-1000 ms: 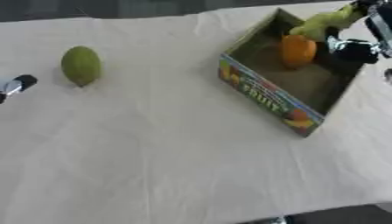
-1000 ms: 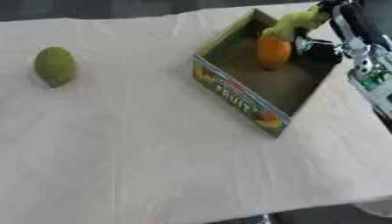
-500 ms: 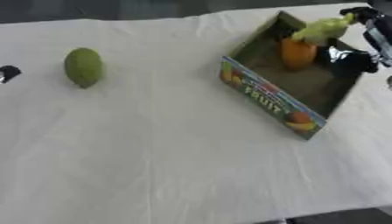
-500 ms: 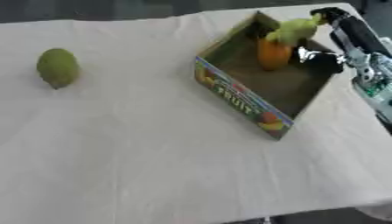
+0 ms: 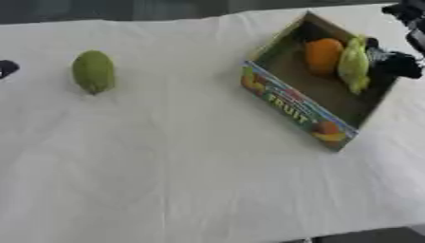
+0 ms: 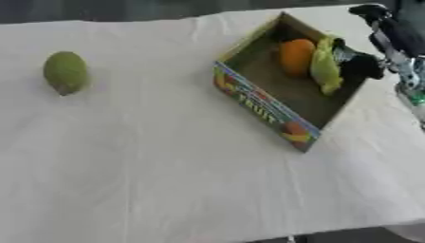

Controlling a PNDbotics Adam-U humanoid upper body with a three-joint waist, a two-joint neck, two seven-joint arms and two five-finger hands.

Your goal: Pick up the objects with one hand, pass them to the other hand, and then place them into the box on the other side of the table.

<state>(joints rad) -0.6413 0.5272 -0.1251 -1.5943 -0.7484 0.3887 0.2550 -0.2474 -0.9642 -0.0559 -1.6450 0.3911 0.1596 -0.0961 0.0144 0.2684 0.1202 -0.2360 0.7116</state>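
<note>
2 fruits, an orange round one (image 6: 296, 57) and a yellow-green curved one (image 6: 325, 66), lay in the open cardboard fruit box (image 6: 274, 111) near the table's right edge; the right hand (image 6: 364, 66) sat beside them, fingers unreadable. A green oval fruit (image 5: 93, 71) waited near the left edge.

A table (image 5: 182, 180) draped in a creased white cloth (image 6: 166, 190) carries two things well apart: a green fruit (image 5: 93, 71) lying alone at the left, and an open cardboard box (image 5: 292, 110) at the right, set askew, its printed side wall reading "FRUIT".
</note>
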